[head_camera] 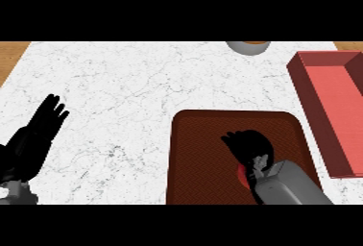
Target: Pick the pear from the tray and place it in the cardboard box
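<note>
Over the brown tray (212,144), the right hand (248,146) curls down around something red; left hand (35,134) hovers with fingers straight above the white marble counter (142,81).

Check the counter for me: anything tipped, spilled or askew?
Nothing stands out. The tray lies flat, the red box sits upright beside it, and the right hand is over the tray. The pear is hidden.
</note>
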Action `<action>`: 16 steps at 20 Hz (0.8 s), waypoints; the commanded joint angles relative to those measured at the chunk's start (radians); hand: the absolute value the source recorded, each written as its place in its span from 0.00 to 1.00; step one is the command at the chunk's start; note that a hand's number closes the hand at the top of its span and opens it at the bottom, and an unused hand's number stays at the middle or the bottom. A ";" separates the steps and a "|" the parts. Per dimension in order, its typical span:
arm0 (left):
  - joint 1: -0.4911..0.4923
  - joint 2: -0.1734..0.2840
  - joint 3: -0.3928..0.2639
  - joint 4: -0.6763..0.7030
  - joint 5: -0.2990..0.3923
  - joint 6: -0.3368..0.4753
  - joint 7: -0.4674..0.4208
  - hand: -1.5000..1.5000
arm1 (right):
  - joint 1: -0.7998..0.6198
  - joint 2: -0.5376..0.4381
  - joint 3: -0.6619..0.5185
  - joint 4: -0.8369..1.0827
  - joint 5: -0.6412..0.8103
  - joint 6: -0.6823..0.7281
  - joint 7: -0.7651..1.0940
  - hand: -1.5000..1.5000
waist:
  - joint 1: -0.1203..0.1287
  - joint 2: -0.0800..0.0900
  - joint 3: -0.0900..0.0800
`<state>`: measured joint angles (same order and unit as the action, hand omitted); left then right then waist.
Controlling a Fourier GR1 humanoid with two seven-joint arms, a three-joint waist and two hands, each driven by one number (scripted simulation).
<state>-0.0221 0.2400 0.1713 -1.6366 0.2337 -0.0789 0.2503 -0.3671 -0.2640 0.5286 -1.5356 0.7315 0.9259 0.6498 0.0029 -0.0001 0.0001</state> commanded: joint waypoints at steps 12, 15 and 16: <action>-0.036 0.018 0.066 0.029 0.025 -0.049 0.033 0.50 | 0.026 0.003 0.003 0.054 0.163 -0.096 -0.248 1.00 | -0.001 0.000 0.000; -0.003 -0.031 0.006 -0.061 -0.032 -0.001 0.067 0.50 | 0.034 -0.025 -0.025 0.037 0.194 -0.104 -0.288 1.00 | -0.002 -0.001 0.000; -0.045 0.012 0.064 -0.008 0.020 -0.044 0.055 0.50 | -0.020 0.061 -0.005 0.101 0.215 -0.106 -0.257 1.00 | 0.000 0.000 0.000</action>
<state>-0.0443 0.2363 0.2076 -1.6570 0.2350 -0.1025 0.2983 -0.3854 -0.2543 0.5108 -1.4534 0.9028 0.8240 0.3970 0.0045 -0.0033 -0.0020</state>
